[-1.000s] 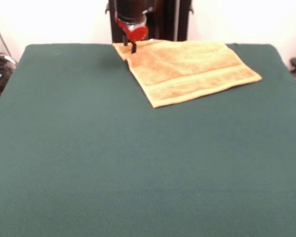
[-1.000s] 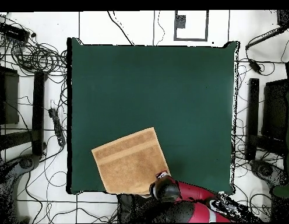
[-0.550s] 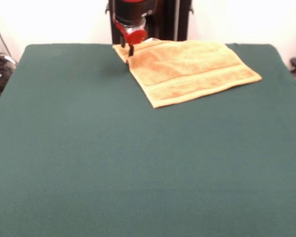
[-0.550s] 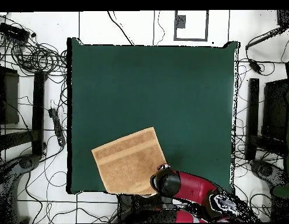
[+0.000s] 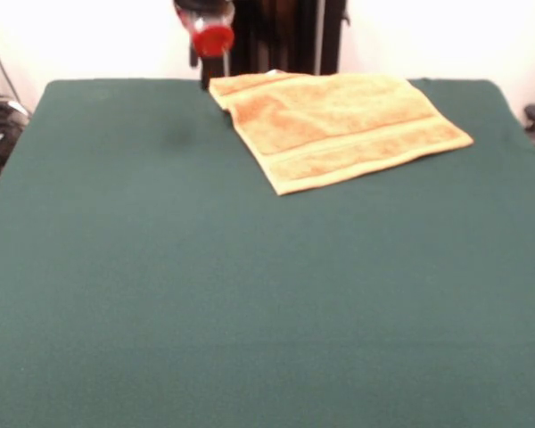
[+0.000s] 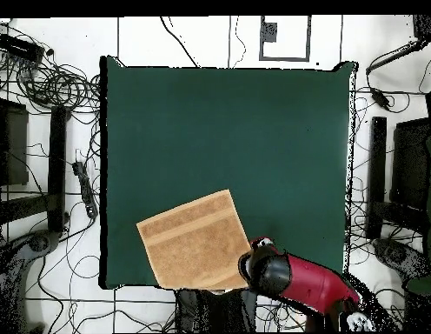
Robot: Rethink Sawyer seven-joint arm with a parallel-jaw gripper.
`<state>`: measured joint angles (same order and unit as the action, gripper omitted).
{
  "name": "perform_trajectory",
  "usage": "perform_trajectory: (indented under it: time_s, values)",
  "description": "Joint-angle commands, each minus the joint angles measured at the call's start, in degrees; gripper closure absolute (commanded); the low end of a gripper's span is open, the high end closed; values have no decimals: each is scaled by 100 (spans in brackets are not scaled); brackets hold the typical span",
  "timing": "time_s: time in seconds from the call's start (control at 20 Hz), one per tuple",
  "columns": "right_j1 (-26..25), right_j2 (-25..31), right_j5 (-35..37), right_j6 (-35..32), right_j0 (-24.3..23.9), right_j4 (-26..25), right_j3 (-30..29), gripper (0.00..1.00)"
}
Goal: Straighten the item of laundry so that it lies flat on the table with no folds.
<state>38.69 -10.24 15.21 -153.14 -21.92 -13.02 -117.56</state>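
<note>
The item of laundry (image 5: pixel 339 125) is an orange-yellow towel lying spread out at the table's far right in the front view, turned at an angle, with a woven band along its near side. From overhead the item of laundry (image 6: pixel 195 242) sits at the lower left of the green table (image 6: pixel 228 130), its bottom edge at the table's edge. My gripper (image 5: pixel 210 49) hangs raised above the table (image 5: pixel 160 267), just off the towel's far left corner and apart from it. Overhead, the gripper (image 6: pixel 259 261) is beside the towel's right corner.
Coiled cables (image 6: pixel 54 83) and black stands (image 6: pixel 377 174) lie on the floor around the table in the overhead view. A wide stretch of bare green cloth runs from the towel to the near edge in the front view.
The gripper has lifted off the towel's far left corner and drifted left in the front view, right in the overhead view. The towel has not moved.
</note>
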Motion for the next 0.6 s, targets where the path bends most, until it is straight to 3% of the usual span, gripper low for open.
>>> perform_trajectory:
  time_s: [0.05, 0.15, 0.35, 0.5, 0.6]
  values:
    - [2655, 479, 1866, 853, -234, 247, -1183, 0]
    - [2843, 870, 1934, 731, -392, 601, -1180, 0]
    - [1820, 1281, 1201, -252, -139, 1098, -655, 0]
    - [1079, 989, 272, -1079, 388, 1369, -415, 0]
    - [748, 824, -125, -1151, 561, 1400, -253, 0]
